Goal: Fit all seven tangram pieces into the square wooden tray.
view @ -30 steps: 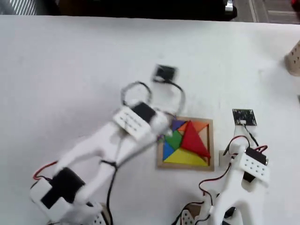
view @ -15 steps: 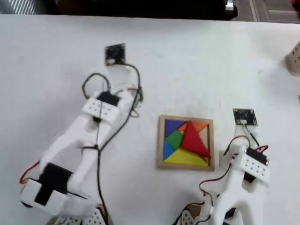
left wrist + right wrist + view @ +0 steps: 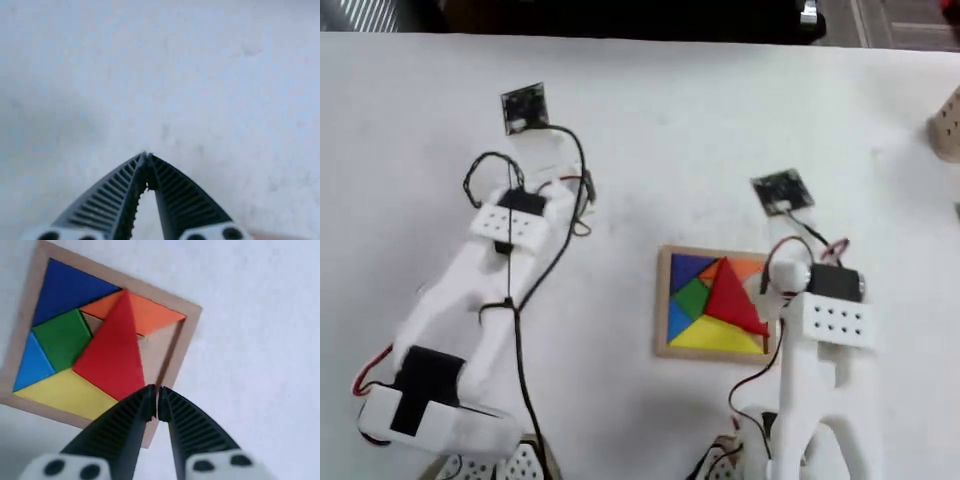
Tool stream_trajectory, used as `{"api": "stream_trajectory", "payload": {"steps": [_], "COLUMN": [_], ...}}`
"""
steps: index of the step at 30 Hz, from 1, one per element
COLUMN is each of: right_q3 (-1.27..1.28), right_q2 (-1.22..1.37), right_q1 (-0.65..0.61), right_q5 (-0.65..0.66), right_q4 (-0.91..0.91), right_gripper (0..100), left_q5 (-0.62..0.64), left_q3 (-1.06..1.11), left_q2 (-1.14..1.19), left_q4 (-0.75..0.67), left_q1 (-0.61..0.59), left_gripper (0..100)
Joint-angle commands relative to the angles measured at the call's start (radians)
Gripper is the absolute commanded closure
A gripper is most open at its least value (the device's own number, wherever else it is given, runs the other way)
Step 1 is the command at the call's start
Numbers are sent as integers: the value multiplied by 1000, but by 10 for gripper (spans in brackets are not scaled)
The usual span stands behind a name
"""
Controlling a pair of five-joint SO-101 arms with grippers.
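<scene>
We cannot tell whether the red triangle (image 3: 112, 357) lies flat in the tray (image 3: 187, 334). The right hand (image 3: 156, 391) hides one tip, and in the high view the right arm (image 3: 825, 320) covers part of the rim.

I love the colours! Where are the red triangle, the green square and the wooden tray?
red triangle (image 3: 112, 357), right wrist view, its middle.
green square (image 3: 62, 337), right wrist view, its middle.
wooden tray (image 3: 100, 273), right wrist view, its bare rim.

red triangle (image 3: 112, 357) lies askew in wooden tray (image 3: 150, 293).
</scene>
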Motion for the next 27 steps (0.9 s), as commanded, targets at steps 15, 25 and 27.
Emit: {"api": "stream_trajectory", "payload": {"steps": [15,25,27], "right_q3": [-58,-140,-140], "right_q2": [403,545,545], "right_q1": [-242,-166,-140], "right_q5": [-127,-127,-127], "right_q4": [-449,-447,-446], "right_gripper": [981,981,981], "left_q5": [-31,-133,-133], "left_q3": [-20,-15,-15], "left_q2": [-5,-5,-4], "left_q4": [-21,-21,-21], "left_q1": [-7,-5,-5], "left_gripper": [977,977,977]}}
